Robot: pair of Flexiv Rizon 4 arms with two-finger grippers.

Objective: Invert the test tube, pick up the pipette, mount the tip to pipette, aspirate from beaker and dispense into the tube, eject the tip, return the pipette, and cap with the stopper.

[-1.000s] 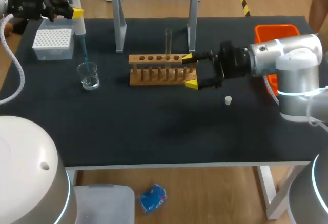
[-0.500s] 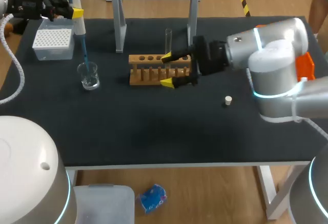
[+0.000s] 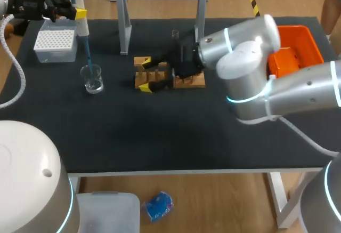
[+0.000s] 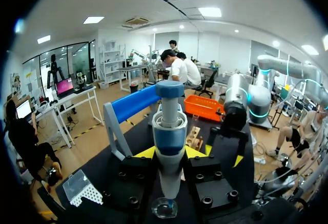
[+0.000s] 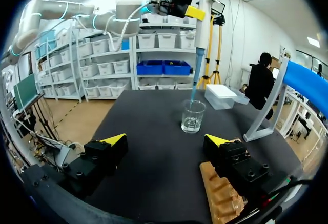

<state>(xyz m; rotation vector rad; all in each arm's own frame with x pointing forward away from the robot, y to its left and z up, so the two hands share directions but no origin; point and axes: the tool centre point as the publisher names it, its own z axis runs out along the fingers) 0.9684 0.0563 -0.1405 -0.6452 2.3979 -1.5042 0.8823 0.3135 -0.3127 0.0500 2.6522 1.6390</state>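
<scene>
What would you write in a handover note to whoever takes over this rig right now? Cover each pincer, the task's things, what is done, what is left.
Left pincer: shut on the pipette, its blue tip in the beaker.
Right pincer: open, at the left end of the wooden rack.
Test tube: upright in the rack. Stopper: not in view.
Done: pipette picked up, tip mounted.
Left: likely finish aspirating, dispense into the tube, eject tip, return pipette, cap.
</scene>
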